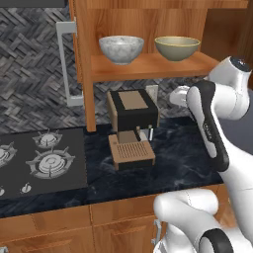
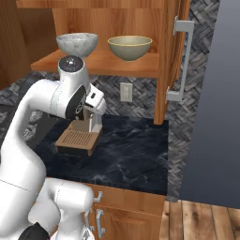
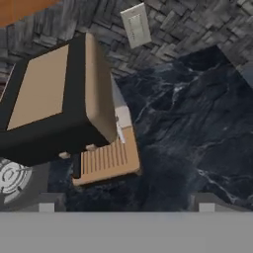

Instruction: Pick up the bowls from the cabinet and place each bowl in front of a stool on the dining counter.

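Two bowls stand side by side on the shelf of the open wooden cabinet [image 1: 148, 67]: a white-grey marbled bowl [image 1: 121, 48] [image 2: 77, 43] on the left and an olive-tan bowl [image 1: 177, 47] [image 2: 130, 47] on the right. My gripper [image 3: 127, 201] hangs open and holds nothing, its two tips wide apart. It looks down on the black stone counter beside a coffee machine. My white hand [image 2: 95, 101] sits below the shelf, apart from both bowls. The stool and the dining counter are out of view.
A black and tan coffee machine [image 1: 132, 123] stands on the dark counter [image 1: 183, 158] under the shelf. A gas hob [image 1: 42, 160] lies to the left. Open cabinet doors with long silver handles [image 1: 64, 64] [image 2: 182, 60] flank the shelf. A wall socket [image 2: 125, 92] sits behind.
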### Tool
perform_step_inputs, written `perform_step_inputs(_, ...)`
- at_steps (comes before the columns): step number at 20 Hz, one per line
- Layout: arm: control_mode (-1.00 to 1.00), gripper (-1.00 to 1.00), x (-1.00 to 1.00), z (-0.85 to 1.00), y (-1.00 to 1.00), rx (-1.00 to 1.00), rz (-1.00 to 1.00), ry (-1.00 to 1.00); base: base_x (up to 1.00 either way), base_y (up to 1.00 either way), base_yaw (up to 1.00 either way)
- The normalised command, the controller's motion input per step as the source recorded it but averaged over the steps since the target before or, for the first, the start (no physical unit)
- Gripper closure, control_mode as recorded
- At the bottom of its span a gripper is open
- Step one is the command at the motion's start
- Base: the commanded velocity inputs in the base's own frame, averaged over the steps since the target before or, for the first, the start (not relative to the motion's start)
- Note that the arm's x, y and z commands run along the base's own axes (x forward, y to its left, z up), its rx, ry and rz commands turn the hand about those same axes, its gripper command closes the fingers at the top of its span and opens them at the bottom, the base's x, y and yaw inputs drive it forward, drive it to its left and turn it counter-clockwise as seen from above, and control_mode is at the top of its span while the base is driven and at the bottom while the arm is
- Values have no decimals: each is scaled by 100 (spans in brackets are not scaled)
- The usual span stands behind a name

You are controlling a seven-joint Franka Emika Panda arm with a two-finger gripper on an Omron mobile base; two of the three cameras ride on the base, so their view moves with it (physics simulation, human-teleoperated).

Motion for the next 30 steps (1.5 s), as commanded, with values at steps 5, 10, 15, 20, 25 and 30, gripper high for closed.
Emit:
perform_step_inputs(5, -100, -100, 0, 88, -66, 34, -39, -6, 0, 0, 0)
perform_step_inputs(10, -100, -100, 12, 95, -10, 5, -27, 3, 0, 0, 0)
perform_step_inputs(15, -100, -100, 58, 61, 0, -2, -16, 3, 0, 0, 0)
perform_step_inputs(20, -100, -100, 50, 12, -2, 0, -9, 0, 0, 0, 0)
perform_step_inputs(25, -100, -100, 49, 0, -10, 0, -1, -3, 0, 0, 0)
perform_step_inputs(30, -100, -100, 43, 0, -19, 0, 0, -9, 0, 0, 0)
